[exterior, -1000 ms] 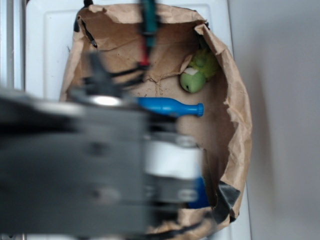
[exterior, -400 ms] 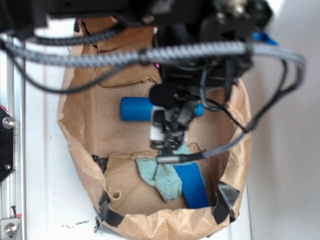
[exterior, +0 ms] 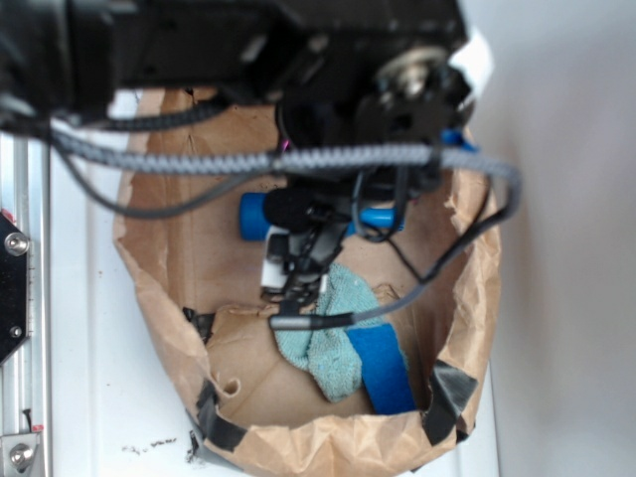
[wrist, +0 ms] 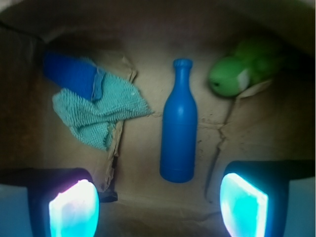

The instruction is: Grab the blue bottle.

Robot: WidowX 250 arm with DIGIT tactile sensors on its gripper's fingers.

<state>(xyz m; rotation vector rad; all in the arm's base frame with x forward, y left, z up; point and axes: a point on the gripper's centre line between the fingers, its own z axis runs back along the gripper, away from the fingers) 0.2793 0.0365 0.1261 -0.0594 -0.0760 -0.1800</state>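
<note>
In the wrist view, a dark-blue pad (wrist: 69, 74) lies far left, its near end on top of a fuzzy teal cloth (wrist: 96, 111). Right of the cloth lies the blue bottle (wrist: 178, 126): solid bright blue and smooth, with a cylindrical body narrowing to a slim neck and ringed cap that point away from the camera. It rests flat on the creased floor of a brown paper bag (wrist: 247, 143), touching neither neighbour. Farther right, a green plush toy (wrist: 232, 76) sits against the bag wall. The end effector (wrist: 158, 205) is spread wide, empty, its two glowing pads flanking the bottle's base. From outside, the bag's crumpled rim (exterior: 318, 447) stands on a white bench (exterior: 84, 378); a pale wall fills the right side.
</note>
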